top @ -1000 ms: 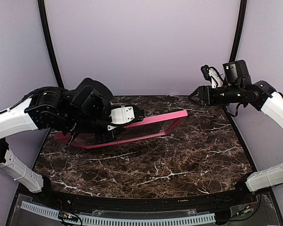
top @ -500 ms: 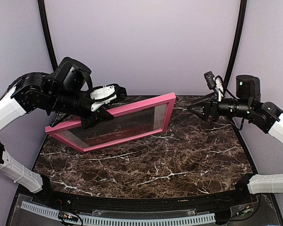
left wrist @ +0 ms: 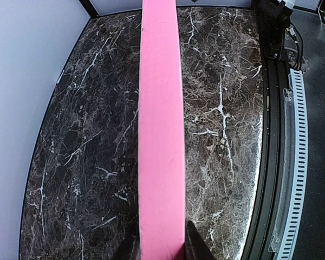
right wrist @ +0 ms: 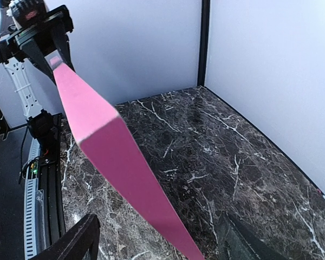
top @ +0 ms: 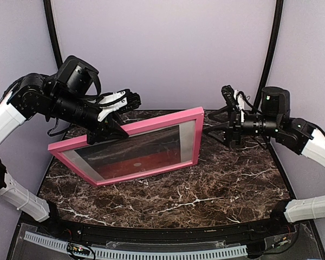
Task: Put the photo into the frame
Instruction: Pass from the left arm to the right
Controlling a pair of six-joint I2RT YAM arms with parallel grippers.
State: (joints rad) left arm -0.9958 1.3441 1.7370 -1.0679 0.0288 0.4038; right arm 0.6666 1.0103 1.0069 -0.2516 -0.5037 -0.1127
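Note:
The pink frame [top: 151,123] stands tilted, with its top edge raised and its lower edge down by the marble table [top: 206,195]. Behind its glass I see the photo [top: 146,158], a red band with a small white dot and dark ground. My left gripper [top: 105,131] is shut on the frame's top rail. In the left wrist view the pink rail [left wrist: 161,135] runs straight between the fingers [left wrist: 197,248]. My right gripper [top: 207,128] is open at the frame's right side. In the right wrist view the pink edge [right wrist: 124,162] passes between its spread fingers [right wrist: 76,241] without touching them.
The dark marble table is walled by pale lilac panels with black corner posts [top: 271,49]. A black rail and a white slotted strip [top: 151,252] run along the near edge. The left arm's body [top: 49,103] hangs over the table's back left.
The left gripper has lifted the frame's top rail, tipping the already tilted frame a little more steeply. The right gripper moved left to the frame's right edge and opened wider.

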